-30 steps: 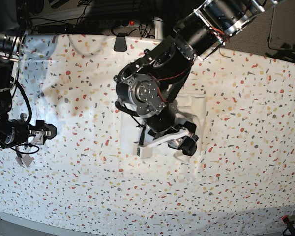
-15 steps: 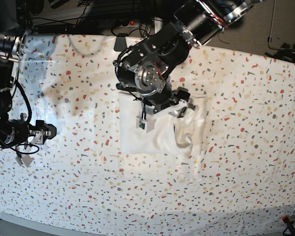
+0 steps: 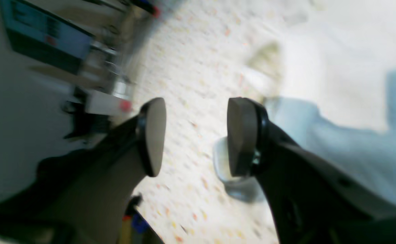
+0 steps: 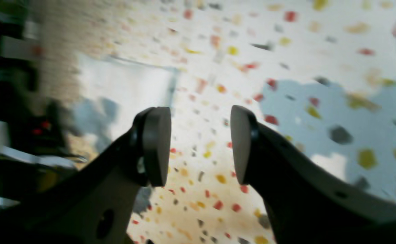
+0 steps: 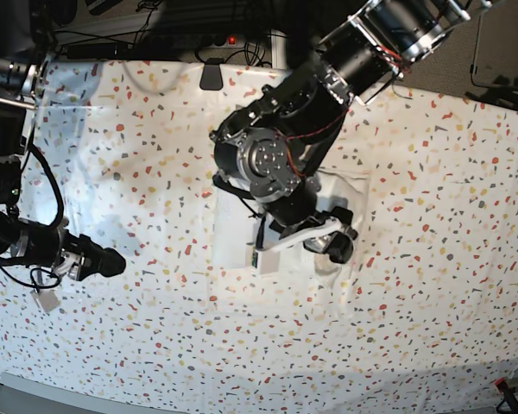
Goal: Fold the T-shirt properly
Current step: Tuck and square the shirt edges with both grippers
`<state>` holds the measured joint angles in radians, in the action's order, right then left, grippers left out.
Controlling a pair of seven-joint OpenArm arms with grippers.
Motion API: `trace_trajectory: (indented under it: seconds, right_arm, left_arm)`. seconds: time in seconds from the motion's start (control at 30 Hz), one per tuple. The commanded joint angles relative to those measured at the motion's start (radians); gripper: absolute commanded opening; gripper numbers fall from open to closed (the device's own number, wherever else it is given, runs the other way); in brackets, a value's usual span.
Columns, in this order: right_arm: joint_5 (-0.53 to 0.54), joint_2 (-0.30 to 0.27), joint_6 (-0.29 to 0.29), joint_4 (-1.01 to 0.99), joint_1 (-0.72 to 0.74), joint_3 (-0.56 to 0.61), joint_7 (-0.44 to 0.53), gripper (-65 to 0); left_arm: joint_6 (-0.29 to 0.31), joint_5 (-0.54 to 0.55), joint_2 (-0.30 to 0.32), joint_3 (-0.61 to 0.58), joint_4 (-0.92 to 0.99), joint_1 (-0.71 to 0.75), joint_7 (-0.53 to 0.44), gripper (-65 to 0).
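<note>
text: none legible | labels: none | T-shirt (image 5: 242,246) print: not visible

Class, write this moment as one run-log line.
left gripper: open, over T-shirt | right gripper: open, empty | T-shirt: folded, on table cover

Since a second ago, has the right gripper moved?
Yes. The right gripper has slid further from the table cover's left edge, toward the T-shirt.
</note>
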<state>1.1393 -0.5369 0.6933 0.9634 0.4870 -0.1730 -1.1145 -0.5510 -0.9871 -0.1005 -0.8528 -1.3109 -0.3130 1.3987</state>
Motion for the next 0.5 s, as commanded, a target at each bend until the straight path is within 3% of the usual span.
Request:
trace_trajectory:
  seconds: [0.0,0.17,0.3,0.37,0.47]
  right_arm:
    - [0.043,-0.011,0.005,0.016,0.028,-0.004,0.014,-36.4]
    - [0.076,0.038,0.005,0.016,0.031,-0.004,0.024,-36.4]
    - [0.056,0.117,0.005,0.016,0.034,-0.004,0.114,-36.4]
    - [-0.039,0.165,0.005,0.016,0.046,-0.004,0.171,-36.4]
    - [-0.271,0.250,0.005,0.016,0.084,-0.004,0.240,-36.4]
  left_arm:
    - [-0.009,-0.021,-0.013,0.001,-0.015,-0.011,-0.002,-36.6]
    - [-0.006,-0.014,-0.012,0.001,-0.015,0.047,-0.002,-36.6]
    - [-0.006,-0.015,-0.014,0.001,-0.016,0.044,-0.002,-36.6]
    - [-0.006,-0.015,-0.016,0.001,-0.016,0.043,-0.002,-36.6]
    - [-0.006,-0.016,-0.015,0.001,-0.018,0.045,-0.002,-36.6]
